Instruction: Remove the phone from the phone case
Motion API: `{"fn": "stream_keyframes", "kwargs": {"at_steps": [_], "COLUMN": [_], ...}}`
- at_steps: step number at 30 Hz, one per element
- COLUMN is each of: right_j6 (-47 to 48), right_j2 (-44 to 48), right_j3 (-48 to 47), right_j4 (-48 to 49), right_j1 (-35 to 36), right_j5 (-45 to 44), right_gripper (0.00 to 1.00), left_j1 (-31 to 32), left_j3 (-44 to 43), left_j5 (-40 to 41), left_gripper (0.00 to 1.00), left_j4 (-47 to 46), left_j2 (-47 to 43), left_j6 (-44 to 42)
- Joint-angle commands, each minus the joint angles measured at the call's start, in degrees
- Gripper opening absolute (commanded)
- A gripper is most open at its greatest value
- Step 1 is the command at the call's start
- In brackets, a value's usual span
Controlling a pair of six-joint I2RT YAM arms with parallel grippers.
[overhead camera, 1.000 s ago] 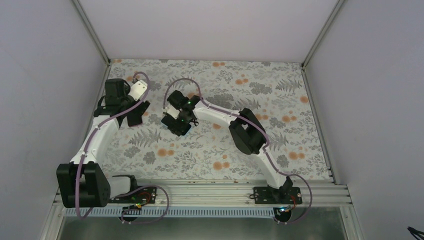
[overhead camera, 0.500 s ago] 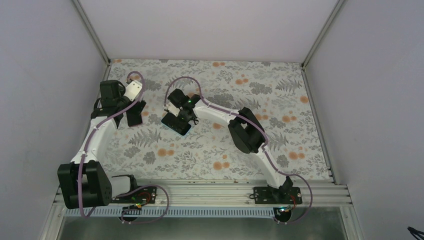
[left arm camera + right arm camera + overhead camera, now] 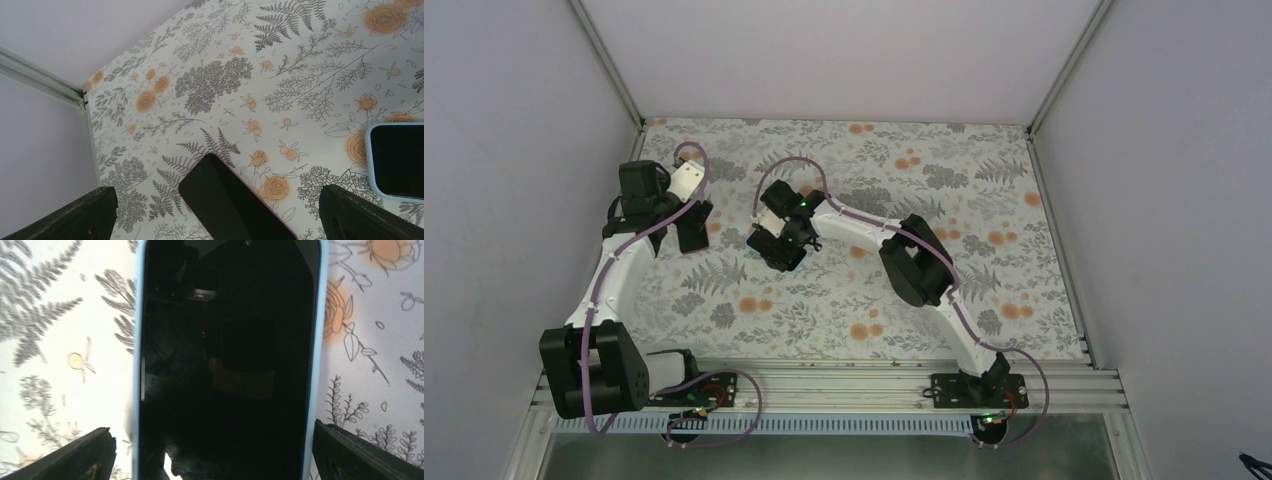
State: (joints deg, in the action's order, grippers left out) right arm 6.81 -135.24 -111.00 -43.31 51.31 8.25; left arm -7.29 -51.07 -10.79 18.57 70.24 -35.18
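A phone with a dark screen lies face up in a light-blue phone case (image 3: 324,340) on the flowered table. My right gripper (image 3: 220,457) hangs just above it, open, with one finger (image 3: 75,455) on each long side of the case and touching nothing. From above, that right gripper (image 3: 778,247) covers most of the phone. The left gripper (image 3: 220,220) is open too, above a second dark phone with a pink edge (image 3: 230,200). The blue-cased phone (image 3: 397,160) shows at the right edge of the left wrist view.
The flowered mat (image 3: 984,200) covers the table, with grey walls on three sides. A metal corner post (image 3: 45,75) stands close to the left gripper (image 3: 692,230). An aluminium rail (image 3: 844,380) runs along the near edge by the arm bases.
The left arm's wrist has swung a little to the left, toward the wall. The right gripper has only shifted slightly over the blue-cased phone. Both stay open.
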Motion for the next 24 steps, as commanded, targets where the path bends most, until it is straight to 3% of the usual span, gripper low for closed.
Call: {"fn": "stream_keyframes", "kwargs": {"at_steps": [1, 8, 11, 16, 24], "right_j6": [0.29, 2.46, 3.4, 5.04, 6.99], "right_j2": [-2.07, -2.78, -1.8, 1.51, 10.61], "right_j3": [0.81, 4.07, 5.92, 9.92, 16.42], "right_j4": [0.36, 1.94, 2.75, 5.22, 10.61], "right_j1": [0.02, 0.33, 0.37, 0.46, 0.29], "right_j5": [-4.82, -8.45, -9.29, -11.48, -14.03], "right_gripper": [1.0, 0.99, 0.92, 0.69, 0.63], "left_j1": [-0.3, -0.36, -0.36, -0.34, -0.15], "left_j3": [0.7, 0.63, 0.12, -1.42, -4.66], "left_j5": [-1.36, -2.84, -3.76, -10.11, -25.77], "left_gripper": [1.0, 1.0, 1.0, 1.0, 1.0], "left_j4": [-0.63, -0.73, -0.4, 1.82, 9.69], "left_j2": [0.07, 0.55, 1.09, 3.05, 11.06], "left_j6": [0.27, 1.22, 2.06, 3.49, 3.02]}}
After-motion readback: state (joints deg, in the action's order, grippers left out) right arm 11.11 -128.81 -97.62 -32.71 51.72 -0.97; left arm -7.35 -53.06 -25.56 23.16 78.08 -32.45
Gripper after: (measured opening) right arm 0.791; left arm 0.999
